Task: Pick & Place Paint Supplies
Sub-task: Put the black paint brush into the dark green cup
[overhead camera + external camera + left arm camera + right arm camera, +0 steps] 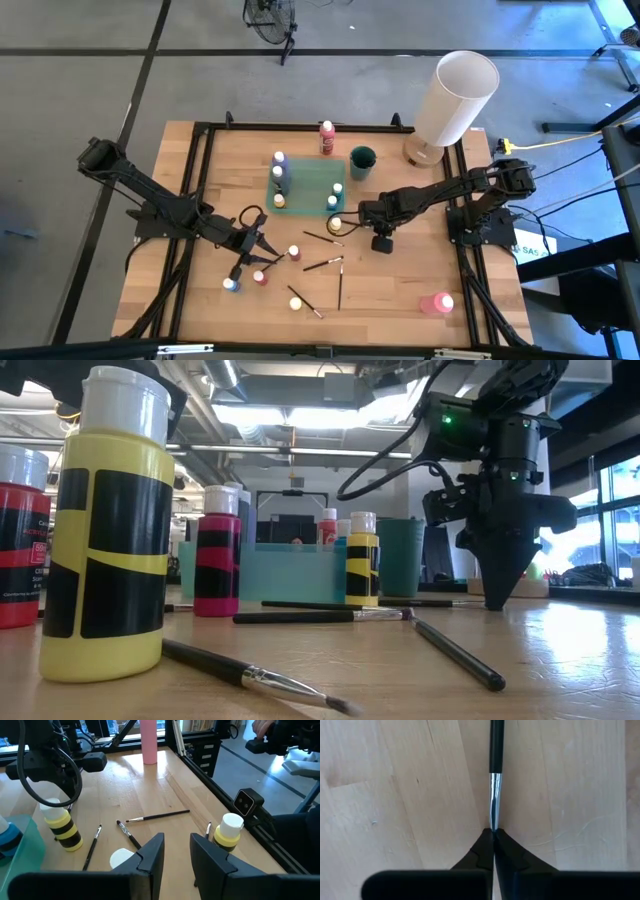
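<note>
My right gripper [381, 243] points down at the table right of centre and is shut on the tip end of a thin dark-handled brush [495, 750] that lies on the wood. My left gripper [177, 852] hovers open at the left of the table, slanting down, with nothing between its fingers. Other brushes [325, 264] and small white-capped paint bottles [294, 252] are spread over the middle and near part of the table. A yellow bottle [335, 224] stands close to my right gripper. More bottles stand in a teal tray [305, 187]. My right gripper pinches the brush at the outer end of its silver ferrule [493, 822] between its two fingertips. The fingers come from above, pointing down. The bristles are hidden between them. The brush lies flat on the table, its handle reaching away from the fingers.
A tall white cylinder [455, 97] stands at the far right corner, a dark green cup [362, 162] beside the tray, and a tall pink bottle [327, 138] at the far edge. A big pink bottle [437, 303] stands near the front right. A black frame [205, 180] borders the table.
</note>
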